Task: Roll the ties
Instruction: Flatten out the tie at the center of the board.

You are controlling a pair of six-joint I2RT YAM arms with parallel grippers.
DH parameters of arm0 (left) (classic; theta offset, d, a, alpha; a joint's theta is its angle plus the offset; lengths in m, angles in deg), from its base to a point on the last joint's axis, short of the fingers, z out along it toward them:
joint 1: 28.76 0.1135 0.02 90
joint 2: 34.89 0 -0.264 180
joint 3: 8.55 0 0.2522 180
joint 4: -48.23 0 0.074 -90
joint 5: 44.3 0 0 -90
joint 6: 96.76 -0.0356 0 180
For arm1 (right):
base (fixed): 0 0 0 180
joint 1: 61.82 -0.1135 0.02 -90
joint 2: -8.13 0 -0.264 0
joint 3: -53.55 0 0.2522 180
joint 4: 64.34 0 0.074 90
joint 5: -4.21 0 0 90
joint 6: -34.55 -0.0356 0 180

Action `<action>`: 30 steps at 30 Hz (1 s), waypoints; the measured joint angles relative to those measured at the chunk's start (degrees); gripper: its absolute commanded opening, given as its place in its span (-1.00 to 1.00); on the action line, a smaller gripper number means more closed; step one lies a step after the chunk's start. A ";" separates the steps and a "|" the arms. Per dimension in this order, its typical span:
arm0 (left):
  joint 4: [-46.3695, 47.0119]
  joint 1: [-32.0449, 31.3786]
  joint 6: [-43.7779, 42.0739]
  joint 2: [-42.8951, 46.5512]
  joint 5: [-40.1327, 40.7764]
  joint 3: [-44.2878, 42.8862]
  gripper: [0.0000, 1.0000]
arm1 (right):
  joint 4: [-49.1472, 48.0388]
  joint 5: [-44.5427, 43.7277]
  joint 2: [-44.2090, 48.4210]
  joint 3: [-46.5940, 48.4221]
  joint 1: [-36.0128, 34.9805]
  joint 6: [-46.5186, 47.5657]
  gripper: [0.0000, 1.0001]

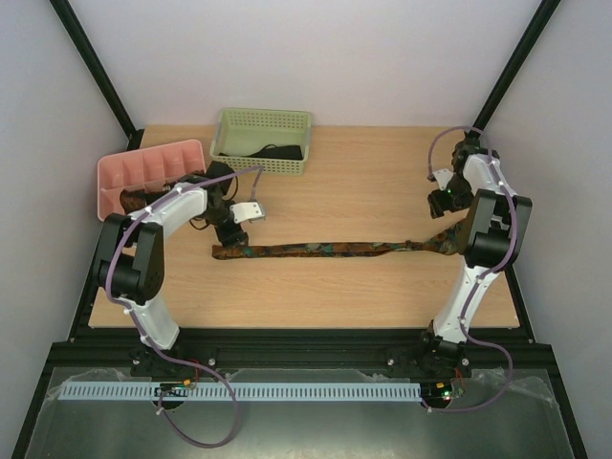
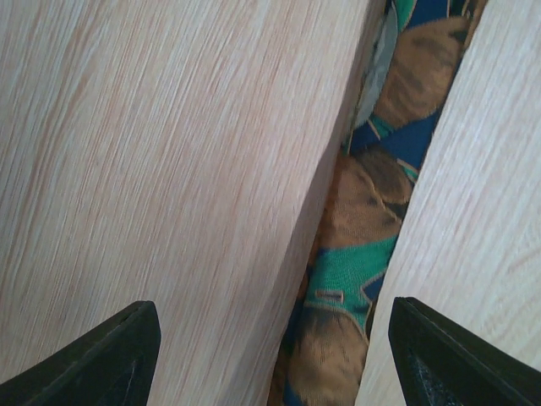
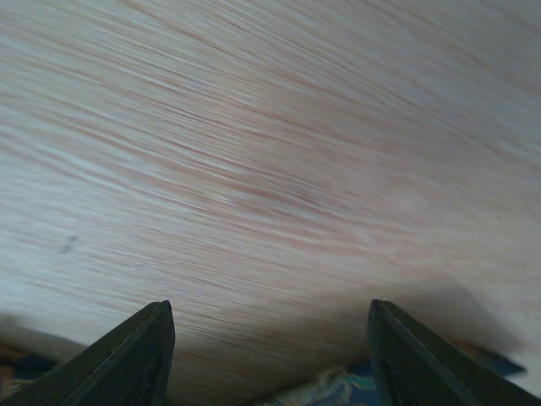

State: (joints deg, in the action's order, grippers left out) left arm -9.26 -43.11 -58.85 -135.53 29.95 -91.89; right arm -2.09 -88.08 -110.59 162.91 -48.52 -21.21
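- One tie (image 1: 325,250) laid flat on the tabletop (image 1: 363,296), stretched from under the left arm (image 1: 158,239) across to the right arm (image 1: 488,229); not yet rolled anywhere along its length.
- Left jaws: spread wide, holding nothing, poised over the tie's left end. Visible only from the left wrist: tie (image 2: 355,254) lying off-centre, nearer one fingertip (image 2: 456,355) than the other. Risk if closed like this: pinching one edge only and skewing the first turn into a lopsided, cone-shaped roll.
- Middle stretch: a single slack layer on smooth wood, likelier to slide than to curl. Could bunch or drag sideways without something pinning the far end.
- Right jaws: also wide open and empty. Right wrist view blurred, with just a sliver of the tie (image 3: 321,391) at the bottom edge between the fingertips. Could well miss the fabric on a straight descent.
- Shown from the top alone: the tie's full length, plus a pink tray (image 1: 143,167) and green basket (image 1: 234,143) at the back left, with a dark shape inside too small to name. Jaw openings readable only from the wrists.
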 measured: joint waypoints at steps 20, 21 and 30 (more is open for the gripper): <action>5.01 -1.51 4.98 -0.76 0.96 2.01 0.56 | 0.85 -10.21 -7.78 3.30 3.52 -38.71 -0.44; 5.01 -1.51 4.98 -0.76 1.18 2.10 0.57 | 0.87 -9.60 -7.98 3.37 3.58 -39.39 -0.64; 4.83 -1.16 4.94 -0.72 3.15 2.21 0.57 | -1.07 3.21 -7.10 3.87 5.18 -41.05 -0.97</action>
State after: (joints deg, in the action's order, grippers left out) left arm -4.43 -44.27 -53.91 -136.25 33.10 -89.68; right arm -3.17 -84.86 -117.69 166.77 -43.34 -62.25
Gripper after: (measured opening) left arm 0.784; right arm 0.020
